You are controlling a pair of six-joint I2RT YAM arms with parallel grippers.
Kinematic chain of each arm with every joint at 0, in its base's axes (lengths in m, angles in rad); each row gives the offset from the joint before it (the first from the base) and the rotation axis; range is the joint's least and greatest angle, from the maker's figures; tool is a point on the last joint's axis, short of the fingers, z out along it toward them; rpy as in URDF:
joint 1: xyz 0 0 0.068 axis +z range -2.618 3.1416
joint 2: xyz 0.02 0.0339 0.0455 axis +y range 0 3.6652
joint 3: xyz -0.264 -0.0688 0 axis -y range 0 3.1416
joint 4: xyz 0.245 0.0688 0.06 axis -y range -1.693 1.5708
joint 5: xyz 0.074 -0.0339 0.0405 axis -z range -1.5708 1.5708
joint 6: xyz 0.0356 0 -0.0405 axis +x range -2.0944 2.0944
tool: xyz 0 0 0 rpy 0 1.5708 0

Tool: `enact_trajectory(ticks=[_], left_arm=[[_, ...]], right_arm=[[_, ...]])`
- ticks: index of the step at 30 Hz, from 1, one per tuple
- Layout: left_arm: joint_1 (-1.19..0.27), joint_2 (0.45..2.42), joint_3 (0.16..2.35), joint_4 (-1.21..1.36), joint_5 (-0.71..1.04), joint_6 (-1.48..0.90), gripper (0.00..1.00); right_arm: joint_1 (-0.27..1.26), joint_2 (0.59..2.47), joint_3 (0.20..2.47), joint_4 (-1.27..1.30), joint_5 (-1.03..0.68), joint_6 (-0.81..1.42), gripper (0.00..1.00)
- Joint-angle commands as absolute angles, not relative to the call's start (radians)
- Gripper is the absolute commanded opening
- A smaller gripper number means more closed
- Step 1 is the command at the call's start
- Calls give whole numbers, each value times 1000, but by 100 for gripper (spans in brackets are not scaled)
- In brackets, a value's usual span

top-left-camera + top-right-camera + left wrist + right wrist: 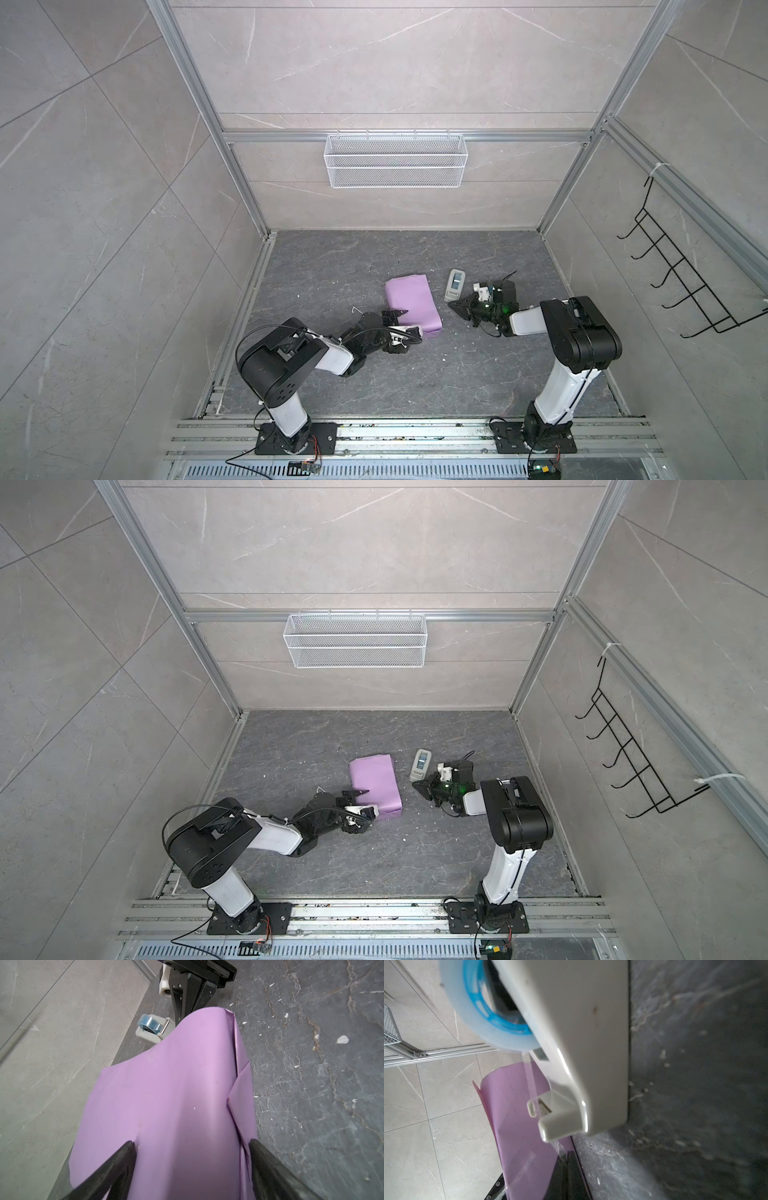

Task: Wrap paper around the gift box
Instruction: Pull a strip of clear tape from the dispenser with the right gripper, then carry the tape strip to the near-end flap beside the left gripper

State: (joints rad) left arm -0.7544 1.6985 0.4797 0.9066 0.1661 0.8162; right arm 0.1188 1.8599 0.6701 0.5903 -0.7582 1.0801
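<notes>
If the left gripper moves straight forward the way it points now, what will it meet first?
The paper, folded into a parcel: it lies between the open fingers of the left gripper, so going on would probably push the gripper against it. The tape dispenser stands farther on.

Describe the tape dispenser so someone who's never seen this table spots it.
On the dark grey stone-look tabletop, look right of the lilac paper-wrapped parcel. The small grey-white oblong tape dispenser lies there, beside the right gripper; it alone holds a blue-cored tape roll.
</notes>
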Motion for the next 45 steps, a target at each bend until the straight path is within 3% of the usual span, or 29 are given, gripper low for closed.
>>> enact_trajectory(ticks=[1,30,45], left_arm=[[-743,1718,483,873,145,787,84],[-743,1721,483,879,136,787,84],[-744,1727,486,879,140,782,84]], right_arm=[[135,1903,673,534,-763,1044,0],[103,1844,758,113,-659,778,0],[123,1247,585,-110,-861,556,0]])
